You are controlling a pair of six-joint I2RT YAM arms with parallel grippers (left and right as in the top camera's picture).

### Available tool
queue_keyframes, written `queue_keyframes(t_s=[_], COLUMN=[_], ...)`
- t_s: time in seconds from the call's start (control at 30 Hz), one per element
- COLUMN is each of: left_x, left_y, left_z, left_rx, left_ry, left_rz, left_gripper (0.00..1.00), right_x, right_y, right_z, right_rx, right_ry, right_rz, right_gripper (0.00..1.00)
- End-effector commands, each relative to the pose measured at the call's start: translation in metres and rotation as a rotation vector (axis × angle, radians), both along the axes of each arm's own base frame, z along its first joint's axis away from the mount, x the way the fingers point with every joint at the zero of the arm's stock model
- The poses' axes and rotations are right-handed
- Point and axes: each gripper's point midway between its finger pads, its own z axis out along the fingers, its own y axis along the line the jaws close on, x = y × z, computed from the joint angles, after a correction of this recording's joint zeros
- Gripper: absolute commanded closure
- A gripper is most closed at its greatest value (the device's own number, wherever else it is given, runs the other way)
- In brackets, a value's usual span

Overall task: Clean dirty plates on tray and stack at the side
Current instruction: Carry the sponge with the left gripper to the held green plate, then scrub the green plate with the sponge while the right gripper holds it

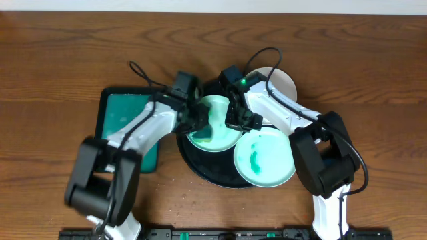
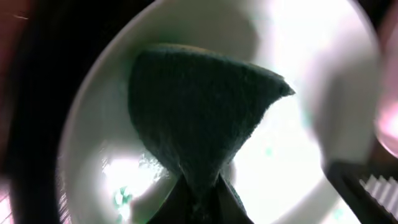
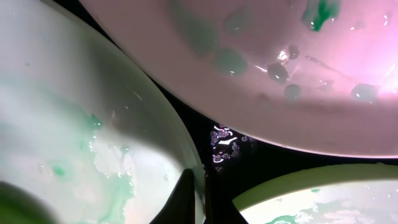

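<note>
The black round tray holds three plates. The pale mint middle plate has my left gripper over it, shut on a dark green sponge that presses on its surface. In the left wrist view the sponge hangs from the shut jaws onto the white plate. My right gripper is shut on that plate's right rim, and its fingers pinch the rim. A plate with a green smear sits at the front right. A white plate sits at the back right.
A green rectangular tray with a black rim lies left of the round tray, partly under my left arm. The right wrist view shows two other plates close around the wet black tray floor. Bare wooden table surrounds everything.
</note>
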Motion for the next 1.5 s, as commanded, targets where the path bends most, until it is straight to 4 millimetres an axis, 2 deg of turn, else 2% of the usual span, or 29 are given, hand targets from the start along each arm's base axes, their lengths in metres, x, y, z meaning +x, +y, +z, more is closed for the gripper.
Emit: queue_keyframes(t_s=[0.0,0.03,0.1,0.13,0.17,0.33,0.6,1.07,1.17,1.23,1.27,1.37,1.47], left_x=[0.002,0.0,-0.003,-0.005,-0.009,-0.03,-0.037,-0.038,-0.031,-0.022,-0.021,-0.015,-0.004], left_y=[0.002,-0.001,-0.019,-0.03,-0.051,-0.084,-0.092,-0.098,-0.083,-0.031,-0.018,0.016,0.042], left_z=[-0.032,-0.039,-0.044,-0.044,-0.042,-0.041,-0.041,-0.037,-0.05,-0.077,-0.08,-0.076,-0.059], left_rx=[-0.009,-0.024,-0.124,-0.181,-0.291,-0.423,-0.434,-0.454,-0.352,-0.053,0.016,0.216,0.396], left_ry=[0.112,0.14,0.183,0.202,0.238,0.335,0.354,0.248,0.214,0.193,0.192,0.178,0.133], left_rz=[0.155,0.172,0.138,0.117,0.069,0.002,-0.021,-0.19,-0.165,-0.061,-0.051,-0.031,-0.033], left_gripper=[0.92,0.93,0.93,0.93,0.93,0.93,0.93,0.93,0.93,0.93,0.93,0.93,0.93], right_x=[0.002,0.002,0.002,0.002,0.002,0.001,0.001,0.0,-0.001,-0.003,-0.003,-0.003,-0.002], right_y=[-0.027,-0.027,-0.027,-0.027,-0.027,-0.027,-0.026,-0.021,-0.019,-0.02,-0.02,-0.02,-0.019], right_z=[-0.017,-0.017,-0.017,-0.017,-0.017,-0.017,-0.017,-0.018,-0.018,-0.018,-0.018,-0.018,-0.018], right_rx=[-0.139,-0.14,-0.14,-0.14,-0.139,-0.14,-0.129,-0.102,-0.09,-0.093,-0.094,-0.093,-0.091], right_ry=[-0.017,-0.017,-0.017,-0.017,-0.018,-0.016,-0.01,-0.001,0.007,0.014,0.015,0.014,0.01], right_rz=[0.017,0.017,0.017,0.017,0.017,0.025,0.025,0.039,0.045,0.056,0.056,0.06,0.06], right_gripper=[0.99,0.99,0.99,0.99,0.99,0.99,0.99,0.99,0.99,0.99,0.99,0.99,0.99])
